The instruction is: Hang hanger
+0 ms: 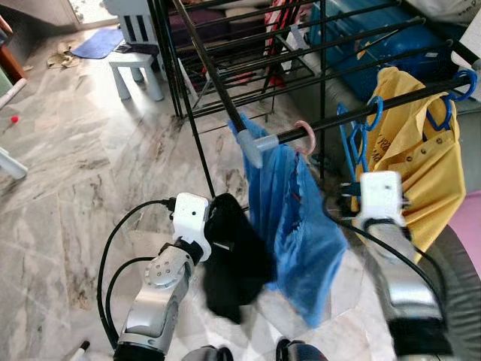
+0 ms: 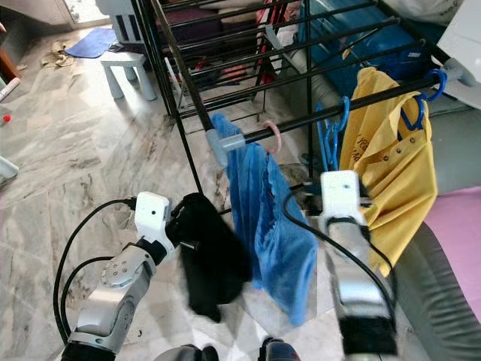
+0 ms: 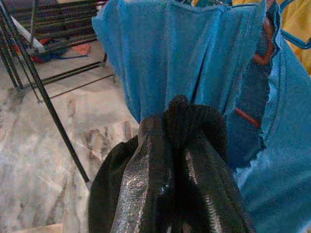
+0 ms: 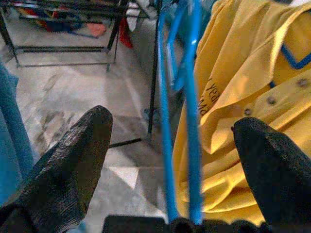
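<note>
Hanger, blue plastic and bare, is noted hanging from the black rail of the drying rack, between the blue garment and the yellow shirt.

Left eye view: the right end effector is seen directly below the hanger, at the foot of its frame, with the white wrist housing just behind it. The left end effector is well to the left, wrapped in a black cloth beside the blue garment. The right arm is judged the nearer one to the hanger. The rail runs up and to the right, away from the robot.

Right eye view: the same layout is recorded. The hanger's hook is over the rail, and its body hangs down toward the right end effector.

Left wrist view: the left fingers are closed together with black cloth bunched around them; the blue garment hangs just ahead.

Right wrist view: the right fingers are spread wide, and the two blue bars of the hanger stand in the gap between them, running lengthwise away from the palm. The bars lie nearer neither finger clearly; no contact is visible. The yellow shirt is just beyond the far finger. A closing of the fingers across the bars is judged to be what a grasp would need.
</note>
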